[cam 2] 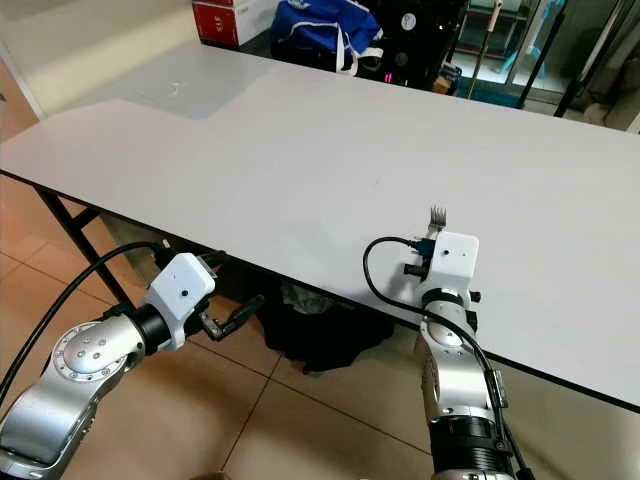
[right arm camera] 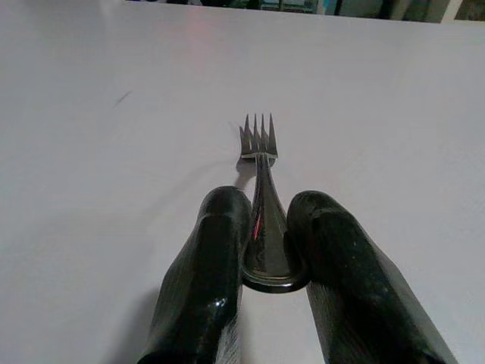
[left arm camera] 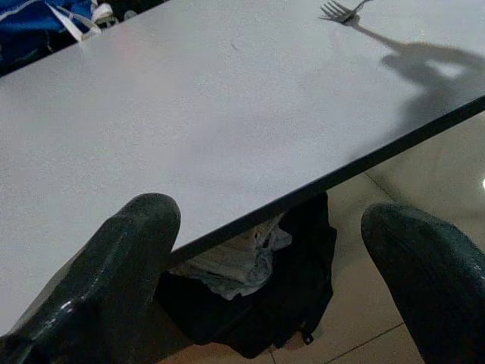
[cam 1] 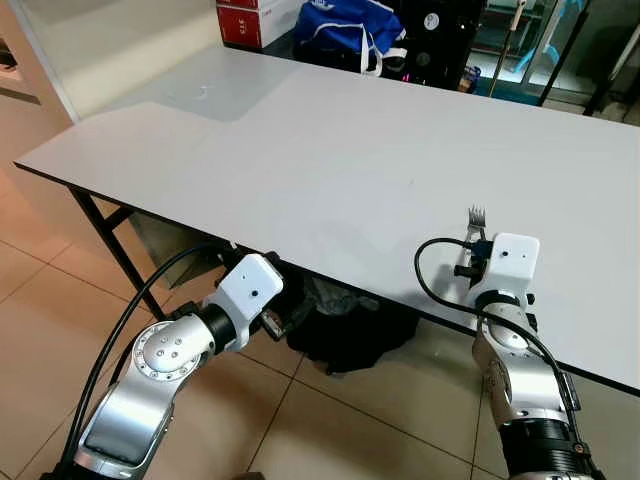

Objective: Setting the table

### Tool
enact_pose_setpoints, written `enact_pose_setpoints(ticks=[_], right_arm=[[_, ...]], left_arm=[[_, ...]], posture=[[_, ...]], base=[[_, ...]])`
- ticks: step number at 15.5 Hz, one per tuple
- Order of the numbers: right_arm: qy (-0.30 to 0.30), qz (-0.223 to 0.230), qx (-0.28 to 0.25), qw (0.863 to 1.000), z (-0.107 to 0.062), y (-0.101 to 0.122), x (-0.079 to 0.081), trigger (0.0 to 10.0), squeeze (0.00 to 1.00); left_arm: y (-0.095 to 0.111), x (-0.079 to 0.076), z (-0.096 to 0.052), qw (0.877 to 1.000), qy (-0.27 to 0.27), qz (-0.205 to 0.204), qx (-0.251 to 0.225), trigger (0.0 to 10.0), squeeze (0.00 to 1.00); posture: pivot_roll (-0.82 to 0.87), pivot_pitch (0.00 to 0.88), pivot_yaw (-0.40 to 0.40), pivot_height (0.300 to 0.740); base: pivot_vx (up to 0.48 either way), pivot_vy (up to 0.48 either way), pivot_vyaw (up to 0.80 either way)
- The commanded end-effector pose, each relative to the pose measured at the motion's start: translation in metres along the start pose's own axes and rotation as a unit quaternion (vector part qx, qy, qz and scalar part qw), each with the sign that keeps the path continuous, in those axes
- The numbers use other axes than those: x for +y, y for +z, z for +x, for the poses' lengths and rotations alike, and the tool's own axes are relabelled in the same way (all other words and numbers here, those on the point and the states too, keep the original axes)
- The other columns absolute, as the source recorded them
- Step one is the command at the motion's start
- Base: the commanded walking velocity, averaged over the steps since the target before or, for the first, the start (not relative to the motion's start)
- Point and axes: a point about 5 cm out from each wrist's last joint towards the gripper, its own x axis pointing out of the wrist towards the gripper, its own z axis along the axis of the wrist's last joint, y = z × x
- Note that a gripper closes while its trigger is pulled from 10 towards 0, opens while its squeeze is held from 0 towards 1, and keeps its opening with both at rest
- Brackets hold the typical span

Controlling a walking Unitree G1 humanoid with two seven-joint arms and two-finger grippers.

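Observation:
A silver fork (right arm camera: 258,152) points away from me over the white table (cam 1: 330,150), its tines (cam 1: 476,215) poking out past my right wrist. My right gripper (right arm camera: 267,220) is shut on the fork's handle, over the table near its front edge. My left gripper (left arm camera: 265,250) is open and holds nothing. It hangs at the table's front edge, above the top, well left of the fork (left arm camera: 337,10).
A dark bag (cam 1: 345,335) lies on the tiled floor under the table. Beyond the far edge are a blue bag (cam 1: 345,25), a red box (cam 1: 250,18) and dark equipment. Black table legs (cam 1: 115,250) stand at the left.

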Motion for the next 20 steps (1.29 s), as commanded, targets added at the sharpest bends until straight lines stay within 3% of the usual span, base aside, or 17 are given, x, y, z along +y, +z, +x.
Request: enact_pose_setpoints(ticks=[1,4,8,10,12,13,14,15,16,18,20], right_arm=[[-0.015,0.001,0.036,0.999,-0.001,-0.013,-0.004,10.0,0.00],[-0.030,0.018,0.057,0.998,-0.005,-0.020,-0.007,10.0,0.00],[-0.026,0.036,0.080,0.996,-0.012,-0.026,-0.004,10.0,0.00],[-0.030,0.047,0.094,0.994,-0.014,-0.029,-0.005,10.0,0.00],[-0.030,0.061,0.103,0.992,-0.017,-0.030,-0.007,10.0,0.00],[-0.027,0.063,0.104,0.992,-0.018,-0.030,-0.007,10.0,0.00],[-0.027,0.063,0.105,0.992,-0.019,-0.030,-0.007,10.0,0.31],[-0.026,0.067,0.103,0.992,-0.019,-0.029,-0.007,10.0,1.00],[-0.026,0.068,0.102,0.992,-0.019,-0.029,-0.007,10.0,1.00],[-0.025,0.068,0.097,0.993,-0.019,-0.025,-0.008,10.0,1.00],[-0.025,0.069,0.086,0.994,-0.019,-0.022,-0.009,10.0,1.00]], left_arm=[[-0.003,0.001,-0.002,1.000,-0.006,0.004,0.004,10.0,0.00],[-0.003,0.005,0.001,1.000,-0.004,0.008,0.000,10.0,0.00],[-0.009,-0.004,0.034,1.000,-0.006,0.004,0.005,10.0,0.00],[-0.008,-0.012,0.037,1.000,-0.007,0.004,0.001,10.0,0.00],[-0.004,-0.033,0.034,1.000,-0.011,0.007,-0.011,10.0,0.00],[-0.001,-0.045,0.040,1.000,-0.013,0.008,-0.014,10.0,0.00],[0.000,-0.052,0.045,1.000,-0.014,0.008,-0.016,10.0,0.00],[0.002,-0.062,0.053,1.000,-0.016,0.007,-0.016,10.0,0.00],[0.004,-0.070,0.060,1.000,-0.017,0.006,-0.016,10.0,0.00],[0.023,-0.121,0.097,0.999,-0.030,0.001,-0.014,10.0,0.00],[0.038,-0.151,0.117,0.999,-0.042,-0.006,-0.013,10.0,0.00]], posture=[[0.07,0.044,0.012,0.740],[0.07,0.043,0.012,0.740],[0.07,0.040,0.009,0.740],[0.07,0.040,0.008,0.740],[0.07,0.039,0.007,0.740],[0.07,0.039,0.007,0.740],[0.07,0.039,0.007,0.740],[0.07,0.037,0.006,0.740],[0.07,0.037,0.006,0.740],[0.07,0.037,0.006,0.740],[0.07,0.037,0.006,0.740]], base=[[0.000,0.000,0.00],[0.000,0.000,0.00],[0.000,0.000,0.00],[0.000,0.000,0.00],[0.000,0.000,0.00],[0.000,0.000,0.00],[0.000,0.000,0.00],[0.000,0.000,0.00],[0.000,0.000,0.00],[0.000,0.000,0.00],[0.000,0.000,0.00]])
